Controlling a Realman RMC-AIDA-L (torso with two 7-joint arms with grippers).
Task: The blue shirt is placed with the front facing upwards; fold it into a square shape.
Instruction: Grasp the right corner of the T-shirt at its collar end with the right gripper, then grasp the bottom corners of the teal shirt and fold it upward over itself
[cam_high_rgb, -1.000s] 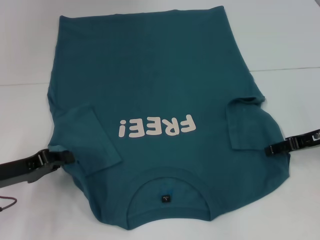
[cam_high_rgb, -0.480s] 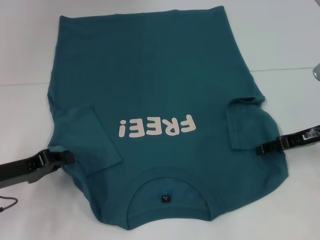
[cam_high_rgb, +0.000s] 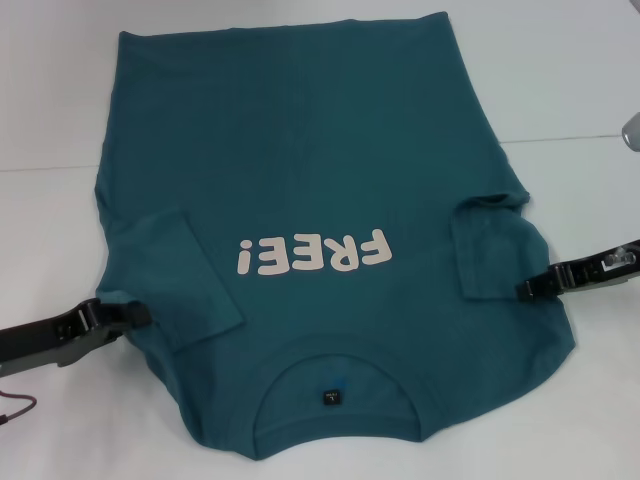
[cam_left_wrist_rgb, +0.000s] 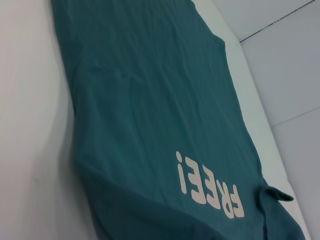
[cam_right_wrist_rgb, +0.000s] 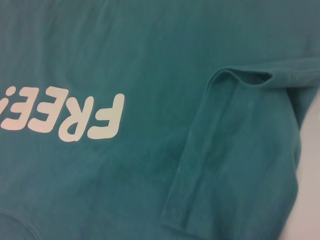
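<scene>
The blue shirt (cam_high_rgb: 320, 200) lies flat on the white desk (cam_high_rgb: 560, 90) between my two hands, front up, collar nearest me, both sleeves folded in over the body. My left fingers (cam_high_rgb: 135, 316) sit at the folded left sleeve's edge; my right fingers (cam_high_rgb: 527, 289) lie over the shirt's edge beside the folded right sleeve. Since a second ago the right ones have slid inward onto the cloth and lifted slightly; the left have stayed put. The left pair is nearly shut, most likely pinching fabric; I cannot tell whether the right pair is spread or pinching fabric. Neither wrist view shows my fingers.
</scene>
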